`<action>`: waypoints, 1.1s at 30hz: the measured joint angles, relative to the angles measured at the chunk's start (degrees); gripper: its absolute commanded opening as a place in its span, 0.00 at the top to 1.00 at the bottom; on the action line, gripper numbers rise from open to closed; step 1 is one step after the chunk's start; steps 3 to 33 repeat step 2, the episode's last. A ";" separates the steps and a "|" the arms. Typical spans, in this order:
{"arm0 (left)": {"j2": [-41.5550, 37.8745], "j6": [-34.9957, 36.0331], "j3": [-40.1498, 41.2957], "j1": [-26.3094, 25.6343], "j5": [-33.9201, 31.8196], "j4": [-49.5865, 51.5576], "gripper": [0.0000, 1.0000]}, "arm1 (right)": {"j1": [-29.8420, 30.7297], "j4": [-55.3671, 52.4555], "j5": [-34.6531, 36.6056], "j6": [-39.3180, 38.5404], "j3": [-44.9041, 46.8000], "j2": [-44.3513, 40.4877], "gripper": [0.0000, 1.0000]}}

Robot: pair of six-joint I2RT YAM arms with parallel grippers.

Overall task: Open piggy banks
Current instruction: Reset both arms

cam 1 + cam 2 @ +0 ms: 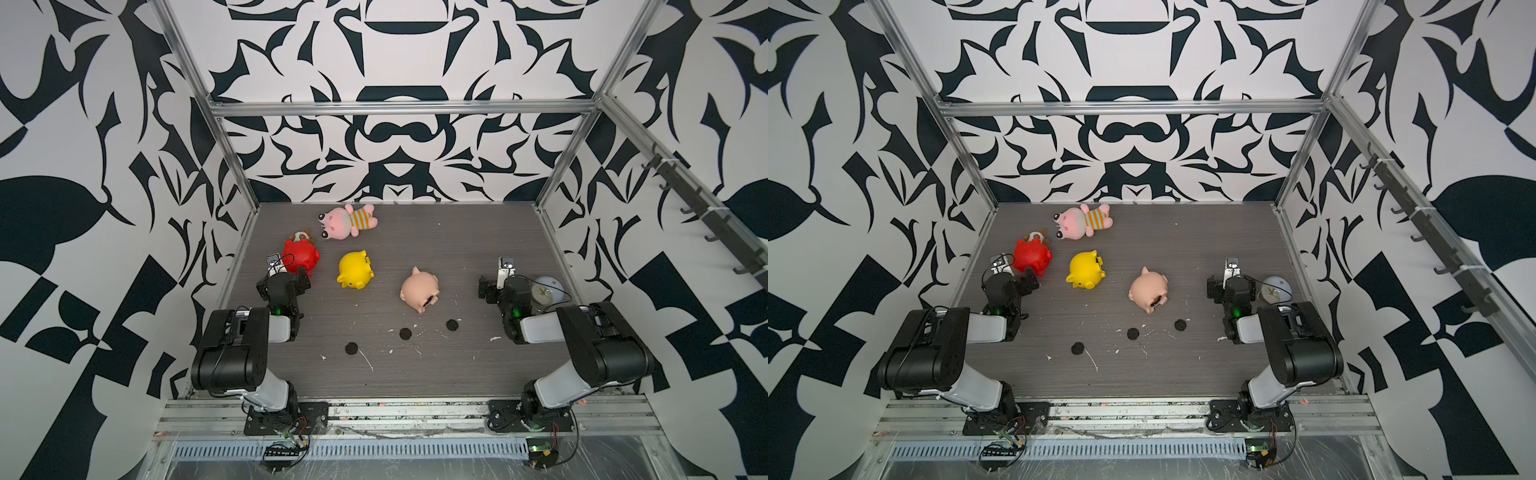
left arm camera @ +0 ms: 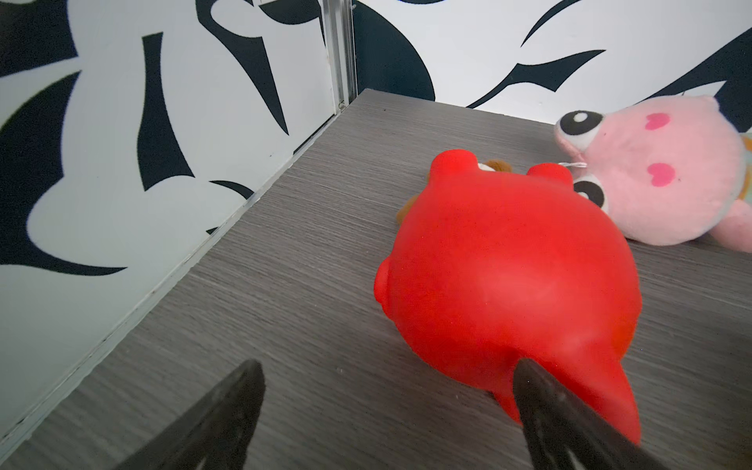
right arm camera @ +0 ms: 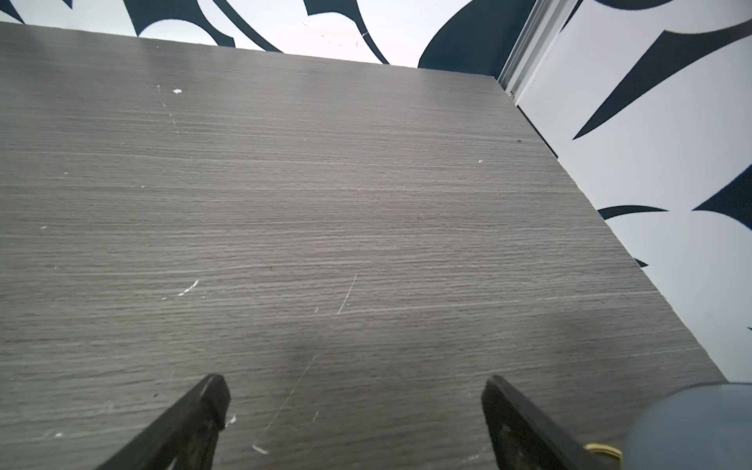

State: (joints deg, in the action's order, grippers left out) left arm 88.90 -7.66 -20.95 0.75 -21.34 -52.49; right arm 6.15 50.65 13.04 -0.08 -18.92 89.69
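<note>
Three piggy banks lie on the grey table in both top views: the red piggy bank (image 1: pixel 301 256) (image 1: pixel 1032 257) at the left, the yellow one (image 1: pixel 354 269) (image 1: pixel 1086 269) in the middle, and the peach-pink one (image 1: pixel 419 291) (image 1: pixel 1148 289) on its side with a dark hole showing underneath. Three black plugs (image 1: pixel 351 348) (image 1: pixel 405 333) (image 1: pixel 452 324) lie loose nearer the front. My left gripper (image 2: pixel 386 382) (image 1: pixel 286 275) is open just in front of the red pig (image 2: pixel 508 276), with one fingertip (image 2: pixel 529 378) beside the pig's pointed part. My right gripper (image 3: pixel 354 386) (image 1: pixel 500 284) is open over bare table.
A pink plush with a striped body (image 1: pixel 347 221) (image 2: pixel 659 175) lies at the back. A small brown-and-white plush (image 1: pixel 300 237) sits behind the red pig. A round grey clock (image 1: pixel 548 289) (image 3: pixel 691 427) stands right beside my right gripper. The left wall (image 2: pixel 122 203) is close.
</note>
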 measured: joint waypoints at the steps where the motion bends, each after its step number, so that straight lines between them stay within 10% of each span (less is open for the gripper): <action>1: 0.00 0.00 0.00 -0.02 0.00 0.00 0.01 | -0.07 0.02 0.00 -0.02 0.00 0.00 0.01; 33: 0.00 0.00 0.00 0.00 -0.02 0.00 0.01 | -0.07 0.00 0.00 -0.02 0.00 0.00 0.01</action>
